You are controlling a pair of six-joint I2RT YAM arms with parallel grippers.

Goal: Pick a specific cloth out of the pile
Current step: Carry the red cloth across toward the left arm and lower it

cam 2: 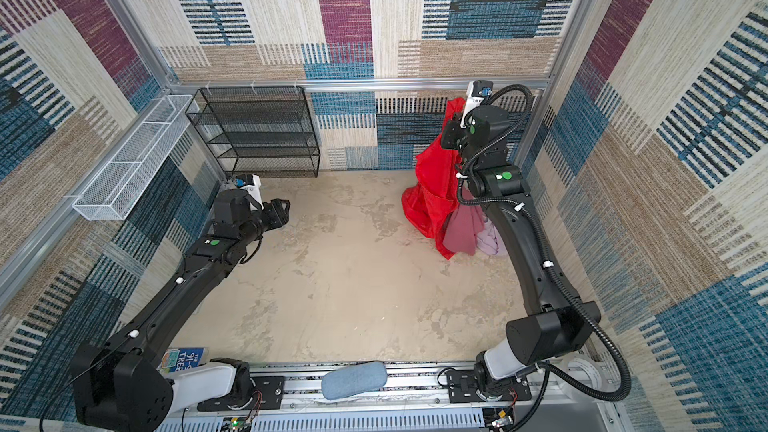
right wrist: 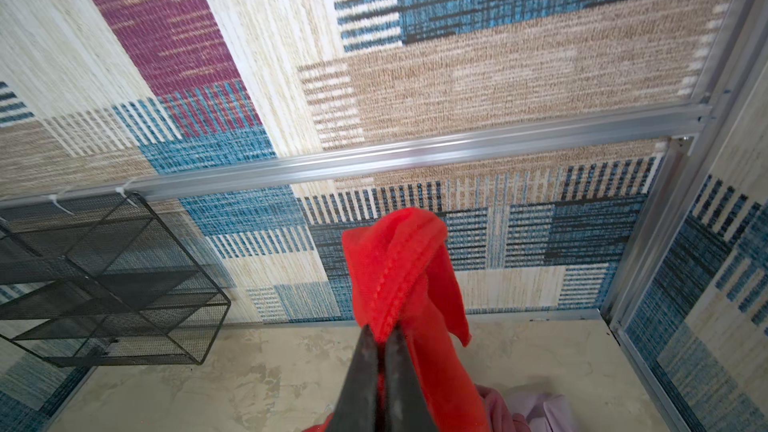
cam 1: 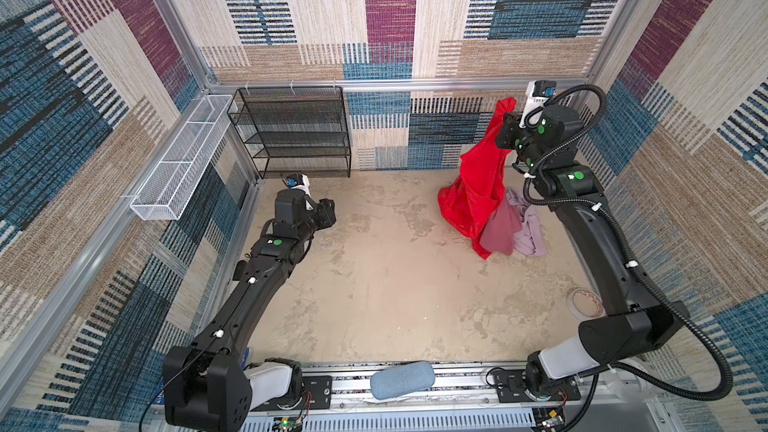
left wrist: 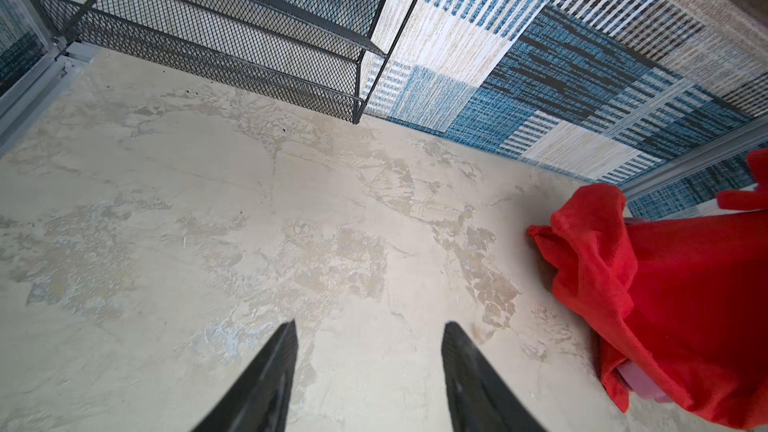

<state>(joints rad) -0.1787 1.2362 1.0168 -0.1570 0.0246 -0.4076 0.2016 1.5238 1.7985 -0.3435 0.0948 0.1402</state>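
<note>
My right wrist camera shows what the top views hide. My right gripper (right wrist: 381, 332) is pinched tight on a top fold of the cloth (right wrist: 399, 268), the bright red one. In both top views my own wrist blocks that pinch. But they show the whole cloth hanging down from my raised right gripper like a tent, with its bottom edge touching the table (cam 1: 374, 284).

The rest of the pile (cam 1: 513, 234) lies right at that edge. A dusty rose cloth (cam 1: 500, 230) touches the red one, and a pale lilac cloth (cam 1: 530, 230) lies just beside it.

My left wrist camera shows my left gripper (left wrist: 370, 324) with its jaws partway apart and nothing between them. It is raised over bare table, well apart from the cloth.

The table is tan with blotchy worn patches. Walls with blue, tan, cream and purple woven blocks stand all around. A black mesh shelf (cam 1: 299, 135) stands at the back. A white wire basket (cam 1: 178, 164) hangs on the left wall.
</note>
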